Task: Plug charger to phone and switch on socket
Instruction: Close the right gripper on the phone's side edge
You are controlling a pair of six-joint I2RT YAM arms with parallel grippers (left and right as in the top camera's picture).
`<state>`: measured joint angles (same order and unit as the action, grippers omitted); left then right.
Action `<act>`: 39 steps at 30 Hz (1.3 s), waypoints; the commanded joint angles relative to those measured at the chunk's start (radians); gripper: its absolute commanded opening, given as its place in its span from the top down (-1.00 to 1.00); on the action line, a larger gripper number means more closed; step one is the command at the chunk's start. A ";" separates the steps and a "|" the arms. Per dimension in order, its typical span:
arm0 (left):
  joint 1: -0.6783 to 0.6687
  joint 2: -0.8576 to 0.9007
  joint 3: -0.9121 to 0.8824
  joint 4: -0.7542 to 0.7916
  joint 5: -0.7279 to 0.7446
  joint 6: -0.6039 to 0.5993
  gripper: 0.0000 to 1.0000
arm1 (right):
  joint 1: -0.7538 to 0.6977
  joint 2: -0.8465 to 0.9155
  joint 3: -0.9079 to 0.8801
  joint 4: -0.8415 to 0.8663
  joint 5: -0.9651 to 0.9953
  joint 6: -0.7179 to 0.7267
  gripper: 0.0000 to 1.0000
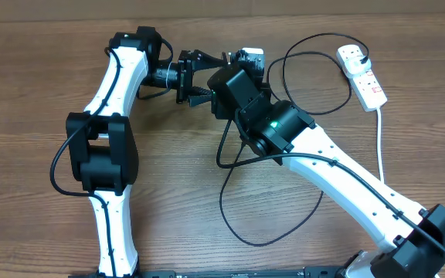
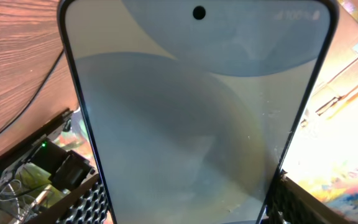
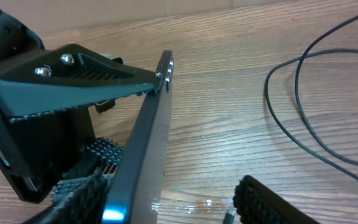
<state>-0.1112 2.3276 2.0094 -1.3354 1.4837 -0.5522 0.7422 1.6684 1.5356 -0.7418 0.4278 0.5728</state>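
The phone (image 2: 191, 118), with a black frame and a pale blue-grey screen, fills the left wrist view. My left gripper (image 2: 185, 208) is shut on its two long edges and holds it off the table. In the overhead view the left gripper (image 1: 198, 77) meets my right gripper (image 1: 226, 81), and the arms hide the phone. In the right wrist view the phone (image 3: 148, 149) is edge-on, next to the left finger of my open right gripper (image 3: 169, 199). The charger's small connector tip (image 3: 229, 216) shows by the right finger. Its black cable (image 1: 315, 93) loops to the plug (image 1: 359, 55) in the socket (image 1: 365, 77).
The socket's thick white cord (image 1: 381, 147) runs down the right side of the wooden table. Cable loops lie under the right arm (image 1: 246, 224) and to the right in the right wrist view (image 3: 303, 124). The left arm's base link (image 1: 103, 154) stands at the left.
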 commanded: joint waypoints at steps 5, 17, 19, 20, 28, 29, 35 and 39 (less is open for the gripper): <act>-0.008 0.006 0.030 0.002 0.024 -0.022 -0.29 | 0.005 0.011 0.022 0.000 -0.031 -0.004 -0.20; -0.008 0.006 0.030 0.005 0.015 -0.026 -0.29 | 0.016 0.027 0.022 0.002 -0.037 -0.006 0.11; -0.008 0.006 0.030 0.005 -0.010 -0.037 -0.30 | 0.026 0.027 0.022 0.014 -0.037 -0.034 0.16; -0.008 0.006 0.030 0.005 -0.023 -0.042 -0.30 | 0.030 0.027 0.022 0.021 -0.036 -0.052 0.16; -0.008 0.006 0.030 0.005 -0.024 -0.047 -0.30 | 0.037 0.031 0.022 0.020 -0.036 -0.057 0.22; -0.008 0.006 0.030 0.005 -0.024 -0.047 -0.30 | 0.037 0.033 0.022 0.020 -0.036 -0.057 0.23; -0.015 0.006 0.030 0.005 -0.024 -0.047 -0.30 | 0.037 0.046 0.022 0.019 -0.036 -0.057 0.31; -0.015 0.006 0.030 0.005 -0.024 -0.046 -0.31 | 0.037 0.046 0.022 0.022 -0.010 -0.057 0.35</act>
<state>-0.1146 2.3276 2.0094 -1.3312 1.4269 -0.5968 0.7757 1.7069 1.5356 -0.7265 0.3916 0.5194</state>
